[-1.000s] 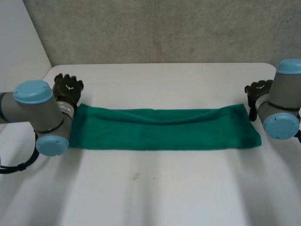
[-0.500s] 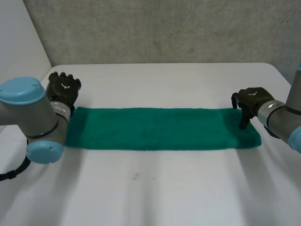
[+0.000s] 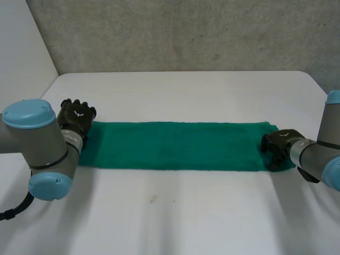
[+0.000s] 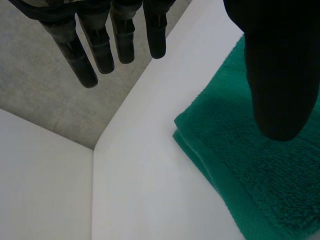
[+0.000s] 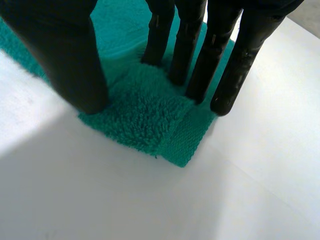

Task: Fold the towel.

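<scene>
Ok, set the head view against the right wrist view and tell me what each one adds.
Head view: the green terry towel as one full long strip, with the left robot hand at its left end. Right wrist view: the right robot hand with straight fingers and thumb set down on the towel's corner. Both: the towel, the right robot hand at its right end, and the white table.

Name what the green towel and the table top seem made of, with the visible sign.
Towel: looped terry cloth, probably cotton; fuzzy pile, flat woven hem. Table: smooth matt white board, perhaps laminate; even, no grain.
</scene>
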